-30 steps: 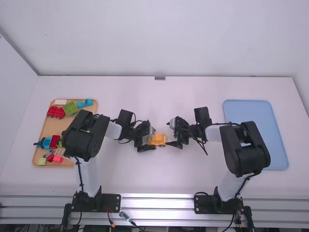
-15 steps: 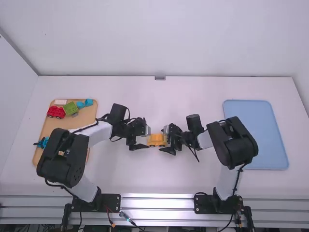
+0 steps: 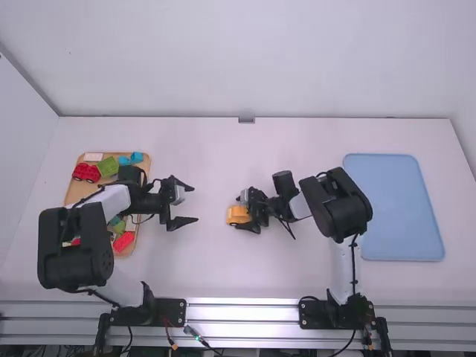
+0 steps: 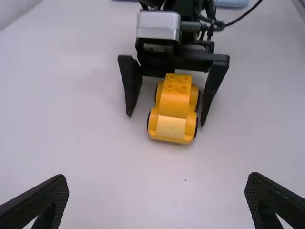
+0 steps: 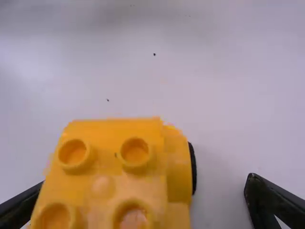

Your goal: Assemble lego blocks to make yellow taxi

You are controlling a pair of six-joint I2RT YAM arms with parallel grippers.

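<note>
The yellow taxi (image 3: 237,215) stands on the table near the middle, its studded cab on top of a wheeled base. In the high view my right gripper (image 3: 241,214) is around the taxi's right end. My left gripper (image 3: 190,204) stands open and apart from the taxi, beside the wooden tray. From the left wrist, the assembled taxi (image 4: 174,107) sits between the other gripper's spread fingers; my left gripper (image 4: 157,200) holds nothing. In the right wrist view the taxi's cab (image 5: 109,176) lies close to one finger, with a gap to the other, and my right gripper (image 5: 138,202) is open.
The wooden tray (image 3: 141,187) at the left holds a red wheeled base (image 3: 86,172), a green block (image 3: 108,166), blue blocks (image 3: 136,157) and other pieces, partly under the left arm. A blue tray (image 3: 394,208) lies at the right.
The left gripper has drawn back from the taxi toward the wooden tray. The right gripper has shifted left and come around the taxi.
</note>
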